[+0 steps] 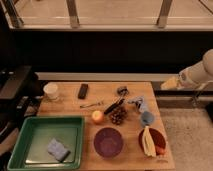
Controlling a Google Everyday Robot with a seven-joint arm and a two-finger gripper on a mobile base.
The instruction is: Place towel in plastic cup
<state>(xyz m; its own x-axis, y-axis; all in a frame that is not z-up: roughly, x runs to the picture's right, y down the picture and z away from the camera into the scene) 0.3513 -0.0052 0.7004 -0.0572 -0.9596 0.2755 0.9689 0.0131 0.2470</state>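
My hand (170,83) hangs beyond the far right edge of the wooden desk (66,108), well apart from everything on it, and I cannot tell whether it is wide or narrow. The folded blue-grey towel (59,148) lies in the near right part of the green plastic tray (35,136) at the near left of the desk. The white plastic cup (51,91) stands upright at the far left, near a black rectangular remote (83,90) on its right.
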